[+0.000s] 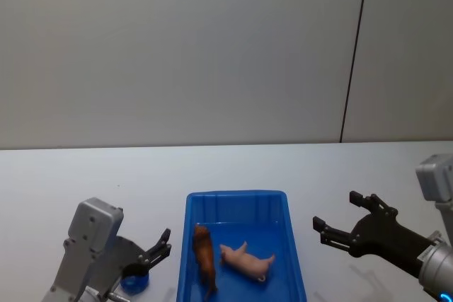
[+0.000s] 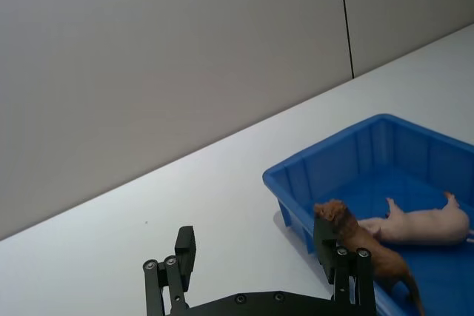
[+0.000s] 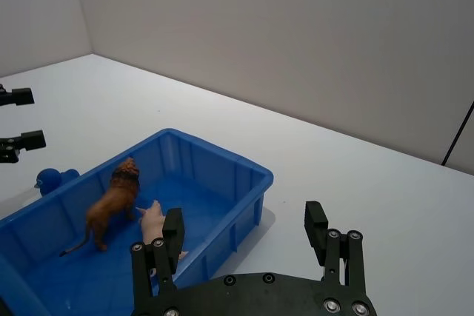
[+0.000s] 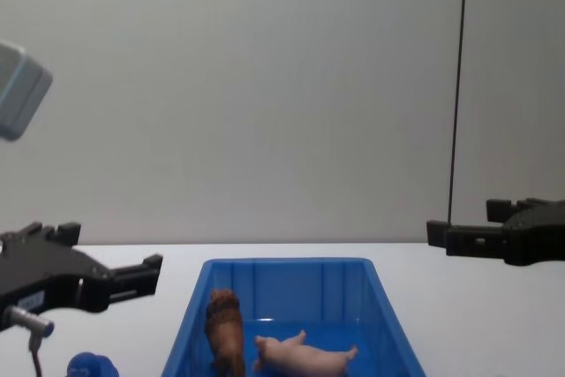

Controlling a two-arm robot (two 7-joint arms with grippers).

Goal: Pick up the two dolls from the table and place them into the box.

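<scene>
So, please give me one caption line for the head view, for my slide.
Brown plastic lion and pale pink plastic pig lie inside bright blue plastic box; both open tools, left and right, flank it.

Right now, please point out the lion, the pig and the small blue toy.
lion [image 1: 204, 251], head view, on its brown back.
pig [image 1: 245, 261], head view, on its pale pink belly.
small blue toy [image 3: 53, 180], right wrist view, on its rounded top.

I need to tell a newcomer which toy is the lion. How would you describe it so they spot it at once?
Find the blue box in the middle of the white table. Two toys are inside; the lion is the brown, maned one standing on the robot's left side, unlike the pale pink pig lying beside it.
</scene>
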